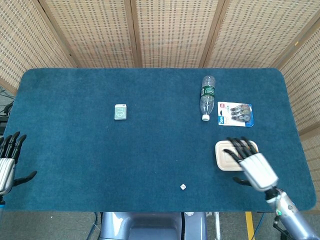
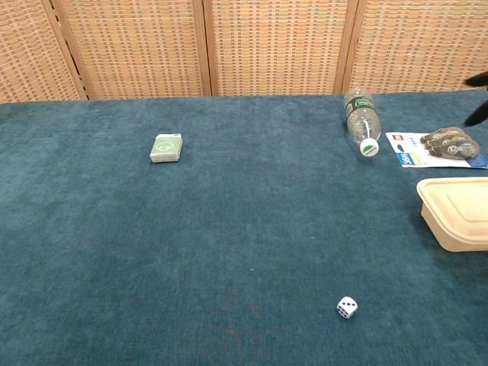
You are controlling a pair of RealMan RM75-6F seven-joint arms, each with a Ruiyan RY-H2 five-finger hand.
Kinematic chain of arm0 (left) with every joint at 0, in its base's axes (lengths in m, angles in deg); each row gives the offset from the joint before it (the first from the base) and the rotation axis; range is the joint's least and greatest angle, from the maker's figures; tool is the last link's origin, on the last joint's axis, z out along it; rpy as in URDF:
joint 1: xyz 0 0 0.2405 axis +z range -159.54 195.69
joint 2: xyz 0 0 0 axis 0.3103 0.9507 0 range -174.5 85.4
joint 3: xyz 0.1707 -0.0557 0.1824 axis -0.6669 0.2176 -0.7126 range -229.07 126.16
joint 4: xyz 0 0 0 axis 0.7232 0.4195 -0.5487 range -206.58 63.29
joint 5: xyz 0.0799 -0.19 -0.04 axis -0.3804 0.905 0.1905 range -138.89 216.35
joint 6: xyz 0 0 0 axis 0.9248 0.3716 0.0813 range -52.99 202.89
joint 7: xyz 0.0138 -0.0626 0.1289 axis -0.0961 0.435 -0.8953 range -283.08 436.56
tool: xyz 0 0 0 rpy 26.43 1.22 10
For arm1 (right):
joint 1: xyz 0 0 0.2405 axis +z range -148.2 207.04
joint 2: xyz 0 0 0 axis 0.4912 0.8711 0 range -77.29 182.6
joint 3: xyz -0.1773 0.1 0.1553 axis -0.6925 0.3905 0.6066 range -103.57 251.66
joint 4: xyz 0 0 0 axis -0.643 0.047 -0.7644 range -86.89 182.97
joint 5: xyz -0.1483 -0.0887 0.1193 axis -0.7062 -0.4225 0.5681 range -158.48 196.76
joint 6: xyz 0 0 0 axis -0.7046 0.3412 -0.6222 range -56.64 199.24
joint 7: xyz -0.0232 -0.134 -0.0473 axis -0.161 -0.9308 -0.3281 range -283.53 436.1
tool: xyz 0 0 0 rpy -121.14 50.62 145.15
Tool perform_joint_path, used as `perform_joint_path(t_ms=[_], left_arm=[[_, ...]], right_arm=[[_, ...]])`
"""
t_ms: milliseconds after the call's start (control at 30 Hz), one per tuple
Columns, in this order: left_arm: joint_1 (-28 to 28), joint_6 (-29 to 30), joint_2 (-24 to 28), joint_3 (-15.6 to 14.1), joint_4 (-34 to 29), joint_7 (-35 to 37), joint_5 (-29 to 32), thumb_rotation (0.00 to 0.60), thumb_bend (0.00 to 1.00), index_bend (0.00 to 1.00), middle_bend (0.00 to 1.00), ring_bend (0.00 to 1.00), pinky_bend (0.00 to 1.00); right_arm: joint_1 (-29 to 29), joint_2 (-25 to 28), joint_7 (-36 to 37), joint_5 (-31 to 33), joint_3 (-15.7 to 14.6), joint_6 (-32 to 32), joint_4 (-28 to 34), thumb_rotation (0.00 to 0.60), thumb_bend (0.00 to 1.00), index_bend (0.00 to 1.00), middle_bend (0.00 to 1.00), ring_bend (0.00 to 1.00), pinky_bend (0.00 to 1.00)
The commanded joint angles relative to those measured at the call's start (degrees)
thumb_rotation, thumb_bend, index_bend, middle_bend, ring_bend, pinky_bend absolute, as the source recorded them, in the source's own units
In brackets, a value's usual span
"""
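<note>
My right hand (image 1: 251, 165) hovers over the cream lidded food box (image 1: 223, 155), fingers spread, holding nothing; it covers the box's right part. In the chest view only dark fingertips (image 2: 479, 108) show at the right edge, above the box (image 2: 456, 213). My left hand (image 1: 7, 162) stays open beside the table's left edge, empty. A clear plastic bottle (image 1: 206, 97) lies on its side at the back right. A blister pack (image 1: 235, 114) lies next to it. A small green card box (image 1: 120, 112) lies left of centre. A white die (image 1: 183, 187) sits near the front edge.
The blue cloth table (image 1: 150, 150) is backed by woven folding screens (image 1: 165, 30). The robot's base (image 1: 145, 227) shows below the front edge.
</note>
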State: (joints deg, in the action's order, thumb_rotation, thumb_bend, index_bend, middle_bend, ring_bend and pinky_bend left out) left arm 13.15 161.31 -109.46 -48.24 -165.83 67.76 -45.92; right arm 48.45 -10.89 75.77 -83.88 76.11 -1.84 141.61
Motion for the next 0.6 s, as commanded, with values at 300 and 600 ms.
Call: perform_joint_path(t_ms=[300, 600], left_arm=[[-0.71, -1.87, -0.05, 0.71, 0.41, -0.02, 2.18, 0.600, 0.00, 0.00, 0.00, 0.00, 0.00], [-1.22, -3.08, 0.41, 1.02, 0.28, 0.53, 3.29, 0.600, 0.00, 0.00, 0.00, 0.00, 0.00]], right_arm=[[14.10, -5.38, 1.17, -5.09, 0.13, 16.02, 2.89, 0.600, 0.26, 0.37, 0.00, 0.00, 0.00], [17.05, -13.46, -3.09, -1.45, -0.42, 21.02, -2.24, 0.600, 0.33, 0.39, 0.00, 0.00, 0.00]])
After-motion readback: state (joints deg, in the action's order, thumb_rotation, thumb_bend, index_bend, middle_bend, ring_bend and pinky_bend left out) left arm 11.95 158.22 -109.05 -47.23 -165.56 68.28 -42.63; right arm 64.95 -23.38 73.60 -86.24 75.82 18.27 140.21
